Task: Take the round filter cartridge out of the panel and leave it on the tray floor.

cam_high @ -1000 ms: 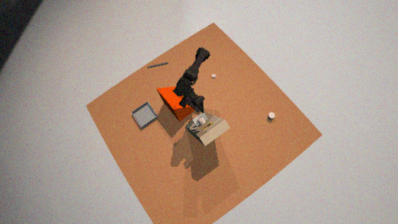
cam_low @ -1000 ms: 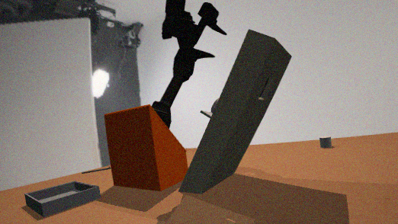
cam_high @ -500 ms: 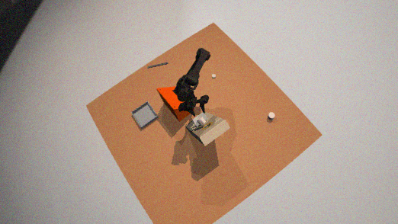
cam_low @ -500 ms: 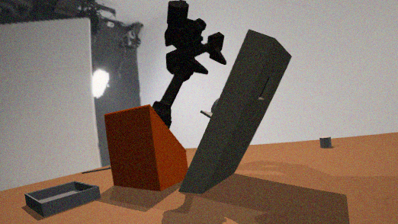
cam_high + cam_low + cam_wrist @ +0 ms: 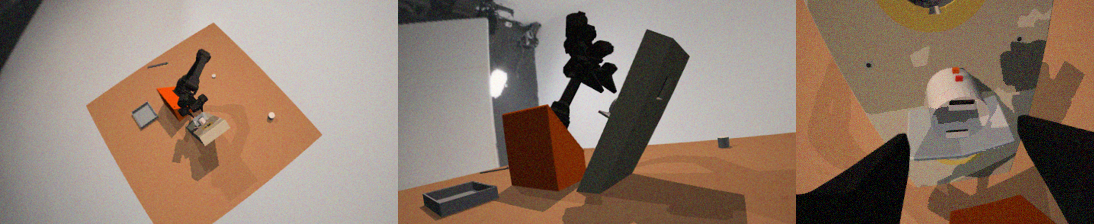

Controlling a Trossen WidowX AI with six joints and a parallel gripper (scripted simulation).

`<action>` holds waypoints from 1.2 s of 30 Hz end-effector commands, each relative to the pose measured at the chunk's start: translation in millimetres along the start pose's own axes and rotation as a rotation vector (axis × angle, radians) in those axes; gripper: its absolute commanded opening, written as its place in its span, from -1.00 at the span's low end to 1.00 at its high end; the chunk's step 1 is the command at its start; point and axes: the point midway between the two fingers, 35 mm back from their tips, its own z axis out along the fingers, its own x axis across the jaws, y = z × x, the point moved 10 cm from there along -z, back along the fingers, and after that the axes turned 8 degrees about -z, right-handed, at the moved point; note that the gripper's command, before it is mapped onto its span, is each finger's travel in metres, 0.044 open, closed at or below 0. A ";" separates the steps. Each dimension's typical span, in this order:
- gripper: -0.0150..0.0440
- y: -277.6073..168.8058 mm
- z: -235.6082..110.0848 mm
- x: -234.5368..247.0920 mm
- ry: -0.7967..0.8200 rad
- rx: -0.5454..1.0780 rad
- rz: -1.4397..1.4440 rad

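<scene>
The white round cartridge point(image 5: 946, 90) point(image 5: 202, 120) stands out from the leaning service panel point(image 5: 846, 40) point(image 5: 217, 131) point(image 5: 634, 103). It has two dark slots and two red marks, with a grey angled ledge point(image 5: 926, 145) point(image 5: 604, 113) around its lower side. My gripper point(image 5: 963, 132) point(image 5: 197, 113) point(image 5: 608, 91) is open and empty. Its fingers point at the panel, one on each side of the cartridge in the wrist view, and stand off the panel in the exterior view. The grey tray point(image 5: 149, 122) point(image 5: 459, 203) lies on the table, apart from the panel; no object shows in it.
An orange block point(image 5: 168, 95) point(image 5: 531, 148) point(image 5: 1001, 212) stands between the tray and the panel. A yellow ring point(image 5: 931, 26) around a dark round opening is on the panel. A white cylinder point(image 5: 271, 115) point(image 5: 723, 142), a smaller one point(image 5: 213, 76) and a dark rod point(image 5: 158, 65) lie farther off.
</scene>
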 end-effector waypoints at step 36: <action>0.36 -1.7 50.3 -0.5 0.003 0.013 -0.033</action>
